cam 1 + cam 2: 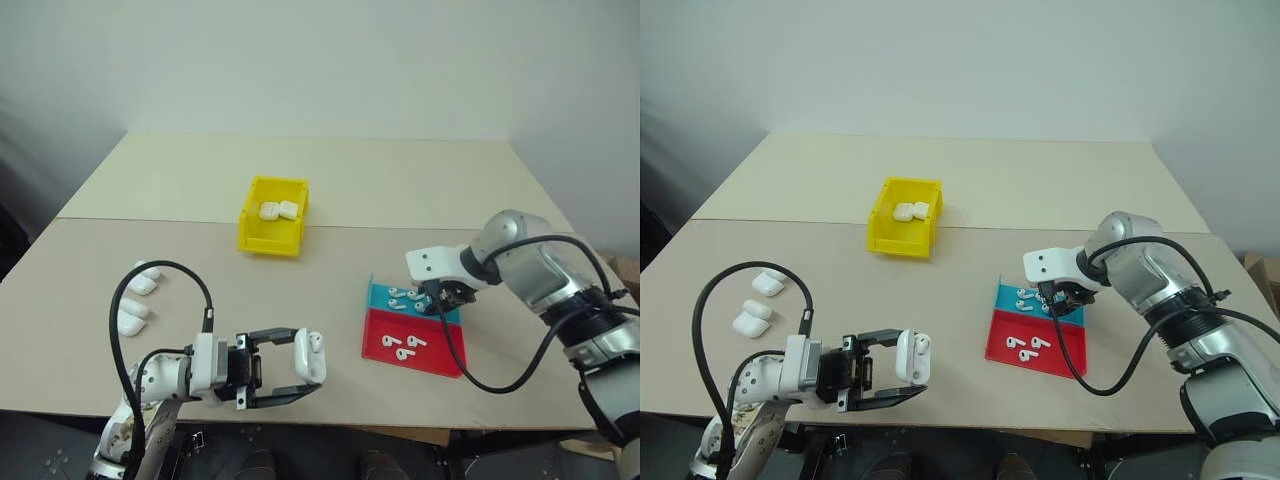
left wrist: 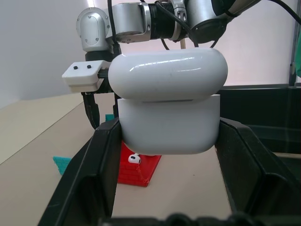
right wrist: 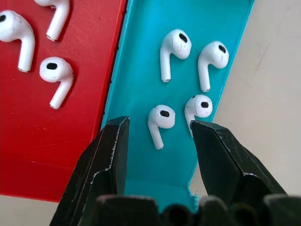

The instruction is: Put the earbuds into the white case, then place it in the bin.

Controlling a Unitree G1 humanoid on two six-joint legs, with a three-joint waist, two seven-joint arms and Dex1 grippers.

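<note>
My left gripper (image 1: 306, 372) is shut on a white case (image 1: 310, 357), held sideways just above the table's front edge. In the left wrist view the case (image 2: 169, 103) sits between the fingers with its lid ajar. My right gripper (image 1: 441, 299) points down over the teal half of the tray (image 1: 383, 294). Its open fingers (image 3: 108, 155) straddle one of several earbuds (image 3: 160, 121) lying there. More earbuds (image 1: 404, 346) lie on the red half. The yellow bin (image 1: 270, 243) stands at the table's middle with two white cases (image 1: 279, 210) inside.
Two spare white cases (image 1: 135, 305) lie in a column at the table's left, behind my left arm's black cable. The red-and-teal tray (image 1: 430, 360) sits near the front right. Bare tabletop lies between the bin and the tray.
</note>
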